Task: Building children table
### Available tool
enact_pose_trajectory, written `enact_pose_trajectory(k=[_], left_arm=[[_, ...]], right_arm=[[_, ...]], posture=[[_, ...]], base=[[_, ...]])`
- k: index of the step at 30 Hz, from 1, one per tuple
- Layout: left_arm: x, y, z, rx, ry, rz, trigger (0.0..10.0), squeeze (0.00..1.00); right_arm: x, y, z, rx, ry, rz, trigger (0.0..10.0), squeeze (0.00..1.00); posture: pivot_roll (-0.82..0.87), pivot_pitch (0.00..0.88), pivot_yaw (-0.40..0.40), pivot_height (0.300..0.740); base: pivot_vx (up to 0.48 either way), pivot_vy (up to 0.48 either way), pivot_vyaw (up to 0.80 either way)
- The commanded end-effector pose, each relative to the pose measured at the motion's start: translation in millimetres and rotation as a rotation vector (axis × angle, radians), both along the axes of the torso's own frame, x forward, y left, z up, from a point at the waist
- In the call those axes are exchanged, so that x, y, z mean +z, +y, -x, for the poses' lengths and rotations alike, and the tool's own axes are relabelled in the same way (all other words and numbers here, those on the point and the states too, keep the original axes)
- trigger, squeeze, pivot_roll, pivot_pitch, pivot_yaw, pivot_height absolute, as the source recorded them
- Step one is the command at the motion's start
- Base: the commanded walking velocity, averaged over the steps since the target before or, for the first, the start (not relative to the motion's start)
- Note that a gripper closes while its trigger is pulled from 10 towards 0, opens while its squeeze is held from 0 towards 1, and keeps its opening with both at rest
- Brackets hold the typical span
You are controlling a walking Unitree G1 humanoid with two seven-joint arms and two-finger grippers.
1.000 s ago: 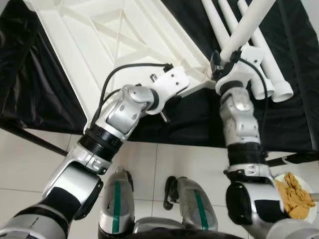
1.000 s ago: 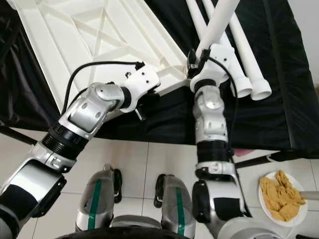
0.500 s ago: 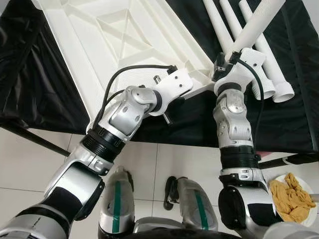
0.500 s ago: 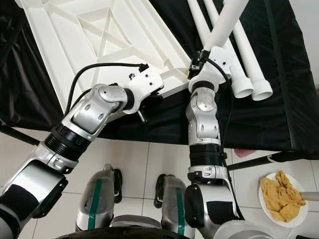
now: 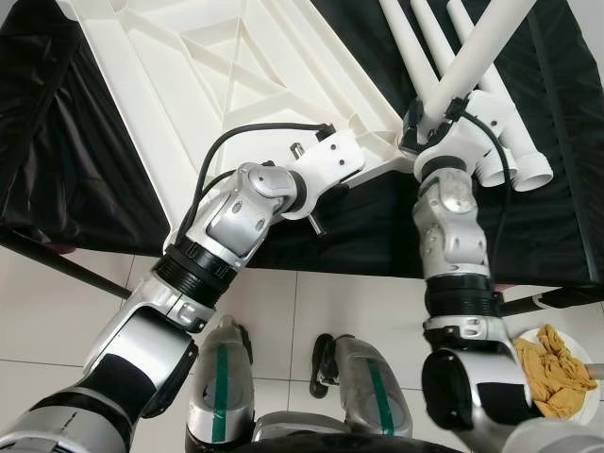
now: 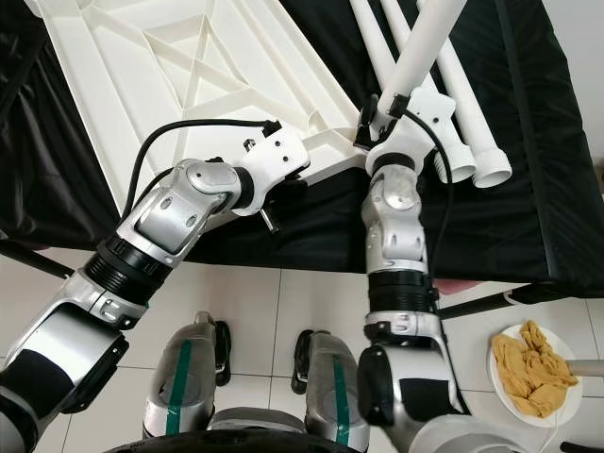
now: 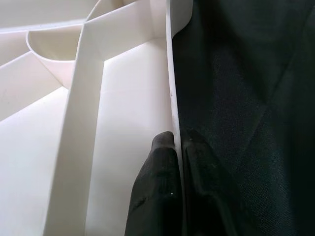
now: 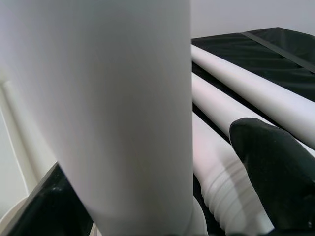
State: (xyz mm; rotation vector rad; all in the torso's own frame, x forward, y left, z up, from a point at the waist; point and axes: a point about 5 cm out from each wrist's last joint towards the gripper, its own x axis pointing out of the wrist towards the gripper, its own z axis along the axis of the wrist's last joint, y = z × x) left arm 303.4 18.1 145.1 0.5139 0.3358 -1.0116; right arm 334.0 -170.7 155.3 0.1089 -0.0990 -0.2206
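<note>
Leg fitting at the tabletop's near corner

We pinch the upturned white tabletop (image 5: 236, 85) rim with our left gripper (image 7: 174, 147) closed on it, likely steadying it on the black cloth (image 5: 75, 160), while our right gripper (image 5: 427, 123), open around a white leg (image 5: 472, 57), tilts it toward the corner socket; three spare legs (image 5: 500, 132) lie beside.

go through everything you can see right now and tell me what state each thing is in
Tabletop: upside down on the black cloth, ribs facing up.
Left tool: shut on the tabletop's edge wall.
Right tool: open around a leg.
That leg: tilted, lower end at the tabletop's corner.
Spare legs: lying side by side on the cloth.
Plate: on the floor, holding a yellow rag.
</note>
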Motion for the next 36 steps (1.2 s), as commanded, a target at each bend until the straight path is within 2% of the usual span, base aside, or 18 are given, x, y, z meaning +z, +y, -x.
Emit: enact_pose_trajectory(k=[1, 2, 3, 4, 9, 12, 13, 16, 19, 20, 28, 36], left_arm=[[10.3, 0.3, -4.5, 0.010, -0.063, 0.015, 10.0, 0.00], [10.3, 0.3, -4.5, 0.010, -0.063, 0.015, 10.0, 0.00], [10.7, 0.4, -4.8, 0.010, -0.063, 0.016, 10.0, 0.00], [11.6, 0.7, -5.2, 0.009, -0.063, 0.016, 10.0, 0.00], [11.9, 1.0, -5.3, 0.010, -0.064, 0.017, 10.0, 0.00], [12.5, 2.6, -5.6, 0.012, -0.065, 0.015, 10.0, 0.00], [12.5, 2.6, -5.6, 0.012, -0.065, 0.015, 10.0, 0.00], [13.2, 3.2, -6.1, 0.013, -0.066, 0.015, 10.0, 0.00], [13.8, 3.2, -6.4, 0.012, -0.068, 0.015, 10.0, 0.00], [14.4, 3.2, -6.7, 0.012, -0.069, 0.015, 10.0, 0.00], [14.8, 3.6, -6.8, 0.013, -0.066, 0.015, 10.0, 0.00], [15.2, 3.6, -7.0, 0.015, -0.067, 0.016, 10.0, 0.00]], right_arm=[[5.4, -12.8, -3.7, 0.014, -0.015, 0.007, 10.0, 1.00], [5.4, -12.8, -3.7, 0.014, -0.015, 0.007, 10.0, 1.00], [7.4, -14.3, -6.6, 0.066, -0.016, 0.036, 10.0, 0.33], [7.9, -19.1, -11.8, 0.171, -0.004, 0.074, 10.0, 0.00], [7.4, -21.5, -13.9, 0.229, 0.003, 0.081, 10.0, 0.00], [7.5, -22.2, -16.0, 0.418, 0.014, 0.109, 10.0, 0.00], [7.5, -22.2, -16.0, 0.418, 0.014, 0.109, 10.0, 0.00], [6.5, -24.7, -14.3, 0.555, 0.022, 0.134, 10.0, 0.00], [6.4, -28.6, -14.1, 0.619, 0.021, 0.150, 10.0, 0.00], [5.4, -31.1, -12.2, 0.687, 0.026, 0.154, 10.0, 0.00], [-1.9, -37.6, -8.7, 0.802, 0.045, 0.165, 10.0, 0.00], [-1.7, -45.5, -10.5, 0.833, 0.049, 0.171, 10.0, 0.00]], posture=[[0.06, 0.000, -0.062, 0.740], [0.06, 0.000, -0.062, 0.740], [0.06, 0.000, -0.060, 0.740], [0.06, 0.000, -0.059, 0.740], [0.06, 0.000, -0.057, 0.740], [0.06, 0.002, -0.052, 0.740], [0.06, 0.002, -0.052, 0.740], [0.06, 0.007, -0.048, 0.740], [0.06, 0.011, -0.047, 0.740], [0.06, 0.014, -0.045, 0.740], [0.06, 0.017, -0.040, 0.740], [0.06, 0.017, -0.041, 0.740]], base=[[0.000, 0.000, 0.00], [0.000, 0.000, 0.00], [0.000, 0.000, 0.00], [0.000, 0.000, 0.00], [0.000, 0.000, 0.00], [0.000, 0.000, 0.00], [0.000, 0.000, 0.00], [0.000, 0.000, 0.00], [0.000, 0.000, 0.00], [0.000, 0.000, 0.00], [0.000, 0.000, 0.00], [0.000, 0.000, 0.00]])
